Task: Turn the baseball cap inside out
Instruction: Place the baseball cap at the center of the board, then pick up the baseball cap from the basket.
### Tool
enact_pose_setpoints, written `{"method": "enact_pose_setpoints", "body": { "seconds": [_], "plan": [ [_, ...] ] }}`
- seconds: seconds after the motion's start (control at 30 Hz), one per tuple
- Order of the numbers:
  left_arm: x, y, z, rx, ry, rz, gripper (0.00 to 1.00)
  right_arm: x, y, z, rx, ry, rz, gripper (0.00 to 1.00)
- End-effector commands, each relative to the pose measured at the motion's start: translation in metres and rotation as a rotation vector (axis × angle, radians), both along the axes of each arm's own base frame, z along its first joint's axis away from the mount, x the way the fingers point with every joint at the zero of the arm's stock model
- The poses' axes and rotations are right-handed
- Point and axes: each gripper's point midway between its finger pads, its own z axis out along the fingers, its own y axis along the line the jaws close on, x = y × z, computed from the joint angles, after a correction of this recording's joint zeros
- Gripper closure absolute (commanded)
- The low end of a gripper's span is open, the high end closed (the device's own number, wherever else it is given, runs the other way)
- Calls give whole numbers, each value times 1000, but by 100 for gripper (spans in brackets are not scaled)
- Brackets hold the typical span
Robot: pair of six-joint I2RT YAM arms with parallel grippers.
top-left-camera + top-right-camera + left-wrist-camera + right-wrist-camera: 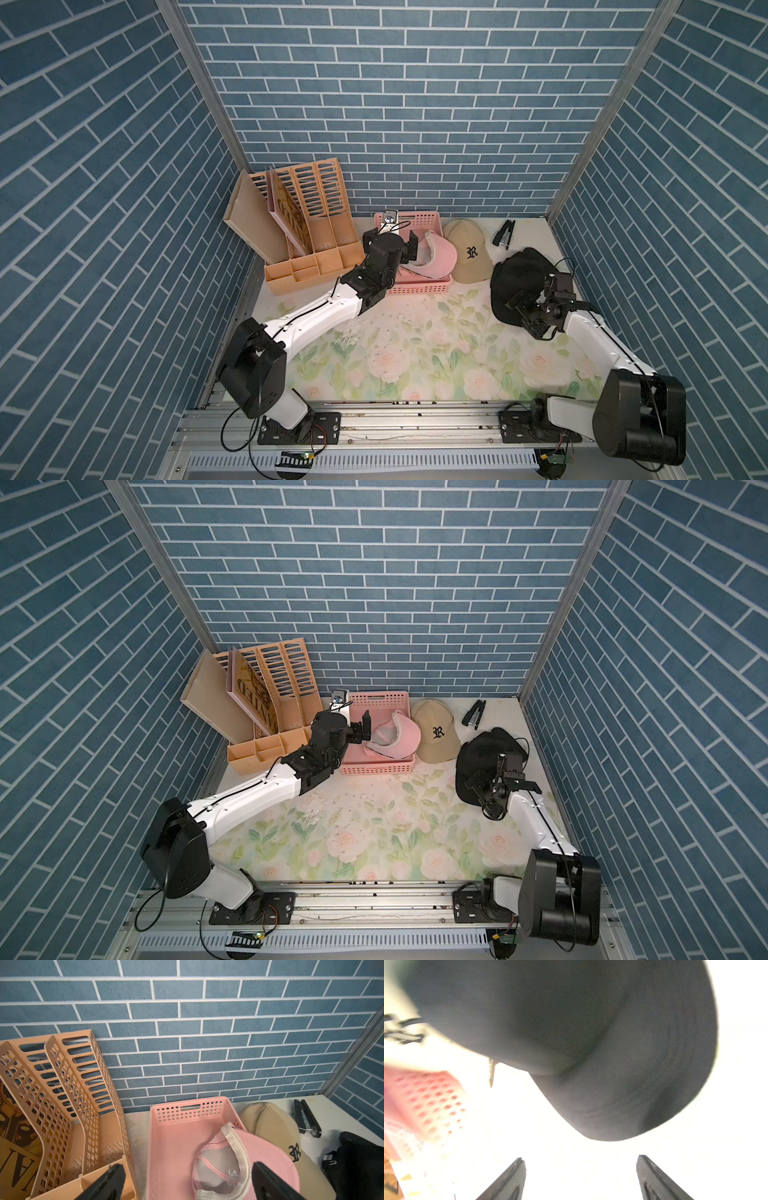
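**A:** Which cap gets turned?

**B:** Hard to say for sure. The black cap [515, 272] lies on the table [415, 353] at the right side, its outer face showing as far as I can tell. The right claw [581, 1161] stands just short of its brim, jaws apart and empty. The pink cap [270, 1159] lies in the pink basket [166, 1136] with its white sweatband and mesh lining showing. The left claw [188, 1168] hangs over it, jaws spread wide, holding nothing.

**A:** How will a cap like that handle?

**B:** Light and floppy in the crown, I judge, and stiff only in the brim. The cloth will fold rather than pop through, so I'd pinch the sweatband edge at the back opening with one claw and pin the brim with the other.

**A:** Anything close by?

**B:** The tan cap [469, 253] sits between the two, just beside the basket. A stapler [504, 234] lies behind it near the back wall, and the file organizer [307, 216] stands just to the left of the basket.
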Motion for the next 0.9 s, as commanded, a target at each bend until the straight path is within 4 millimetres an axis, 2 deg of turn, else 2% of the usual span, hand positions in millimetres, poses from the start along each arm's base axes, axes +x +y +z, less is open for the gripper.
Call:
{"method": "enact_pose_setpoints", "body": {
  "seconds": [0.0,0.1,0.2,0.33,0.43,0.6,0.7,0.87],
  "plan": [
    [13,6,6,-27,16,-32,0,-3,-7,26,-101,-12,66,14],
    [27,10,-8,1,73,-25,0,21,-12,59,-126,-144,31,15],
    [34,14,-18,72,108,-10,0,44,-7,83,-131,-261,19,16],
    [34,16,-12,42,89,-45,0,68,20,98,-136,-363,68,17],
    [34,19,-4,50,71,-55,0,86,49,106,-170,-409,137,18],
    [36,31,-17,57,151,1,1,117,107,100,-128,-449,277,20],
    [32,36,-9,30,115,13,0,133,132,85,-138,-448,343,23],
    [30,49,0,47,107,38,0,159,156,59,-180,-440,428,25]
  ]
}}
